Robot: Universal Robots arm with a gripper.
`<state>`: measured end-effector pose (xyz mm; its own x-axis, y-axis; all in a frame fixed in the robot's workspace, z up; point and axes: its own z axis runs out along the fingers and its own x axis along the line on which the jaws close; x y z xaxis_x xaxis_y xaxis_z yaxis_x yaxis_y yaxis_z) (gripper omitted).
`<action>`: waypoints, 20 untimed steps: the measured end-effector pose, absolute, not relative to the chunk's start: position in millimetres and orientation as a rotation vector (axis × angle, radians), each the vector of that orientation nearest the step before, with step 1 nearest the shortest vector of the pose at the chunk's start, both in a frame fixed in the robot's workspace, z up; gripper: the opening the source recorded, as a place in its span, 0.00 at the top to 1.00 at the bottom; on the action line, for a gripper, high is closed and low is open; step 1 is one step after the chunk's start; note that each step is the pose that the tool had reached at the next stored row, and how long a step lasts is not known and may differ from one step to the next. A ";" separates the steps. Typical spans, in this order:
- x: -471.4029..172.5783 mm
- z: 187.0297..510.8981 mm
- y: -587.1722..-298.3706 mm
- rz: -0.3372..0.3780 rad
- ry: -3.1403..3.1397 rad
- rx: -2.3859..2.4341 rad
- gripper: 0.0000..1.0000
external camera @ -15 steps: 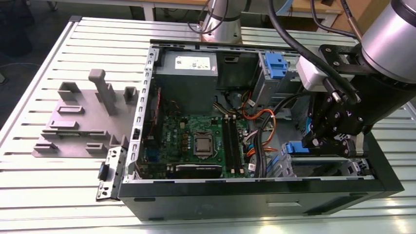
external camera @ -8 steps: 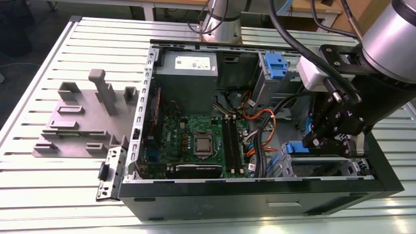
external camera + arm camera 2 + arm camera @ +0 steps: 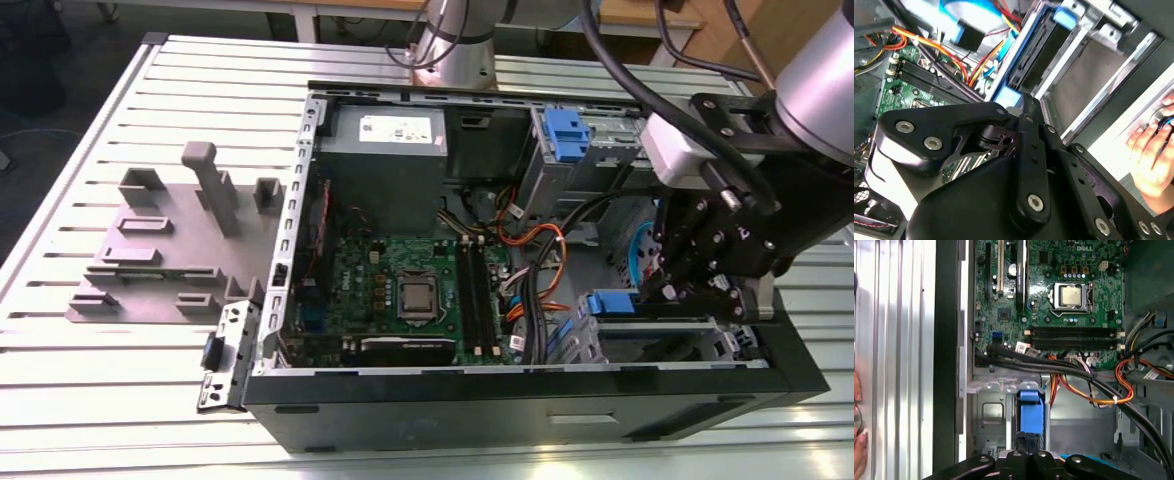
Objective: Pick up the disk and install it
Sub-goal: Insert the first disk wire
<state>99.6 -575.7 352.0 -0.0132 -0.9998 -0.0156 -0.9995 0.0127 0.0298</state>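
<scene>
A: Gripper [image 3: 690, 290] position?
B: Low inside the open computer case [image 3: 400, 400], over the silver drive cage [image 3: 654, 340] beside the motherboard [image 3: 414, 285].
A: Disk?
B: The disk [image 3: 1031, 412], blue carrier visible, stands in that cage directly under the gripper.
A: Finger state?
B: Shut.
</scene>
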 end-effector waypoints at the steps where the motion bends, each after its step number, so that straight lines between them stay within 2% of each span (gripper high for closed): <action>1: 102.5 351.9 -575.8 -0.052 -2.228 2.199 0.89; 20: 115.5 351.8 -571.1 -0.052 -2.226 2.198 0.89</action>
